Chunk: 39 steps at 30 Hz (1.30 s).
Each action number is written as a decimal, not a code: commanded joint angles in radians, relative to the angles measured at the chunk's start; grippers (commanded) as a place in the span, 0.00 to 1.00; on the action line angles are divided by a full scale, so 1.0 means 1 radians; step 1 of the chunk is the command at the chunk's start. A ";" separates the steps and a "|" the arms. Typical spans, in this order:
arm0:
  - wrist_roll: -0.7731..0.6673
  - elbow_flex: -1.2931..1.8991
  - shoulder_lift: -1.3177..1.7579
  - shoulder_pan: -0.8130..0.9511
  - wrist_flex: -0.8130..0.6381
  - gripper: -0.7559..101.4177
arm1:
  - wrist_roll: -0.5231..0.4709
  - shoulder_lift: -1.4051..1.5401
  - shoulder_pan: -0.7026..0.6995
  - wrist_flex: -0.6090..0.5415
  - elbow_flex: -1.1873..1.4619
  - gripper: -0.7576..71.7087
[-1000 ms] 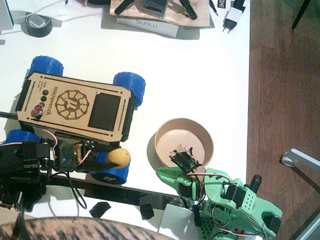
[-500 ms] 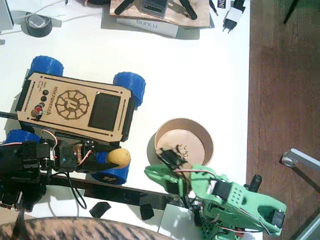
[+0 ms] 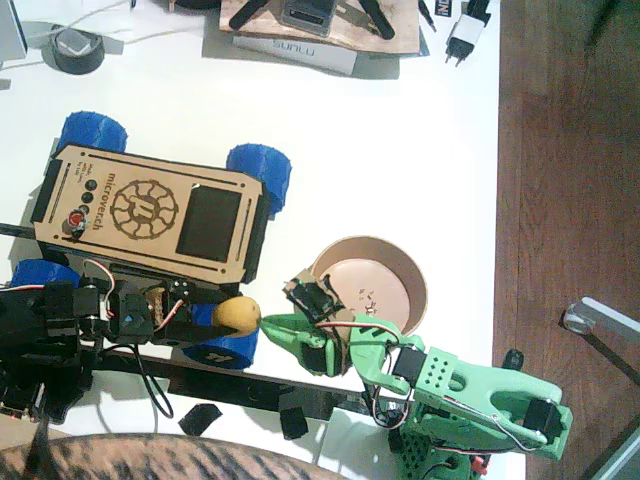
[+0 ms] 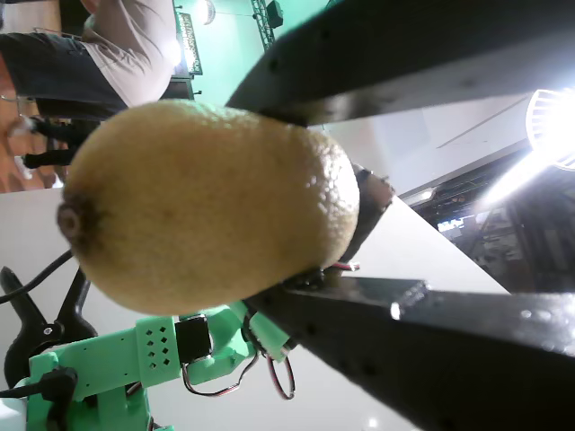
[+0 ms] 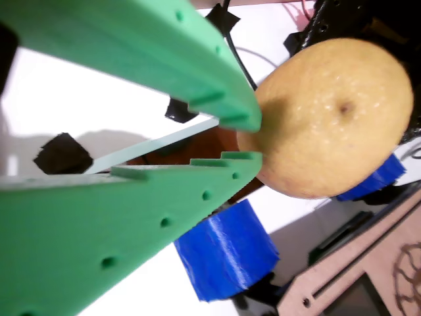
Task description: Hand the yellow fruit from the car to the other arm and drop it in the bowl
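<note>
The yellow fruit (image 3: pixel 239 315) is held just off the car's (image 3: pixel 140 210) near right blue wheel (image 3: pixel 225 345), with my black left gripper (image 3: pixel 226 317) shut on it. In a wrist view the black jaws clamp the fruit (image 4: pixel 207 206) above and below. My green right gripper (image 3: pixel 270 330) points left, its tips right at the fruit. In the other wrist view its jaws (image 5: pixel 256 138) stand open by a narrow gap, touching or nearly touching the fruit (image 5: pixel 329 118), with nothing between them. The tan bowl (image 3: pixel 418 290) sits behind the green arm, partly hidden by it.
A black tape roll (image 3: pixel 75 48), a box with a tripod (image 3: pixel 300 45) and a white plug (image 3: pixel 462 35) line the far edge. The table ends at the right, with wood floor (image 3: pixel 570 150) beyond. Small black pieces (image 3: pixel 200 418) lie at the front. A person (image 4: pixel 117 45) stands in the background.
The green right arm has swung left from the bowl's near rim until its gripper tip reaches the fruit. The black left arm and the fruit have stayed in place.
</note>
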 commanded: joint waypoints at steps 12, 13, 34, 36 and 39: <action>-0.014 -0.014 0.005 0.006 -0.015 0.01 | 0.101 0.021 0.038 0.120 -0.008 0.39; -0.014 -0.014 0.005 0.006 -0.015 0.01 | 0.155 0.017 0.038 0.138 -0.015 0.40; -0.014 -0.014 0.005 0.006 -0.014 0.01 | 0.071 -0.072 0.129 0.173 -0.064 0.41; -0.014 -0.014 0.005 0.006 -0.014 0.01 | 0.061 -0.060 0.146 0.173 -0.054 0.41; -0.014 -0.014 0.006 0.006 -0.014 0.01 | 0.043 -0.043 0.164 0.176 -0.049 0.42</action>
